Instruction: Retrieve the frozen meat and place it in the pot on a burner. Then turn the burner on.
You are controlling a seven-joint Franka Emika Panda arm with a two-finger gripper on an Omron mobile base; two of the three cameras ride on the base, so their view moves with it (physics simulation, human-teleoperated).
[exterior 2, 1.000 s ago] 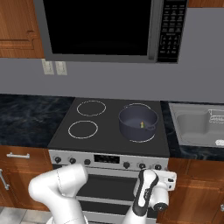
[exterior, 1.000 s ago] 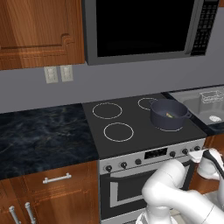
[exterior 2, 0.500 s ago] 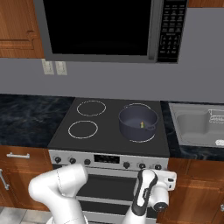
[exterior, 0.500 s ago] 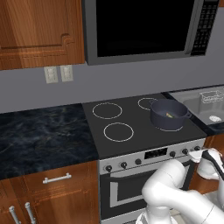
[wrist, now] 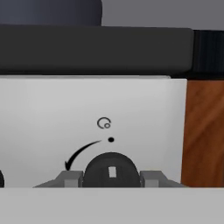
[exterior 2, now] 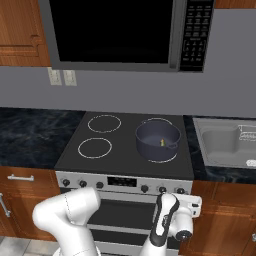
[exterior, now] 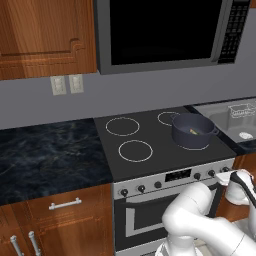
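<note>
The gripper (wrist: 112, 178) is pressed up to a round black knob (wrist: 111, 168) on the stove's pale front panel (wrist: 52, 131), a finger (wrist: 69, 177) at the knob's nine o'clock and its partner at three o'clock, both touching its sides, so the hand is clamped on the knob. The knob's small white mark sits upright at twelve o'clock. Above it, at about twelve, a little dot and a ring symbol are printed, and a curved black arrow sweeps down toward eight o'clock. At three o'clock of the panel stands brown cabinet wood (wrist: 204, 131), and a dark band of the cooktop edge runs above. From the room, the hand (exterior 2: 183, 220) is low, in front of the right end of the stove's knob row, level and pointing in at the panel. The white arm (exterior 2: 75, 215) loops from the lower left of the right base view, folds at a fat elbow, and rises through a slim forearm to the wrist. On the black cooktop (exterior 2: 125, 142) the pot (exterior 2: 158, 139) sits on the front right burner (exterior 2: 172, 156), whose white ring peeks out round its base. The meat (exterior 2: 162, 143) lies inside the pot, a small yellowish scrap on its floor. At three o'clock from the stove lies the sink (exterior 2: 225, 142), and dark counter (exterior 2: 30, 135) stretches off at nine o'clock.
</note>
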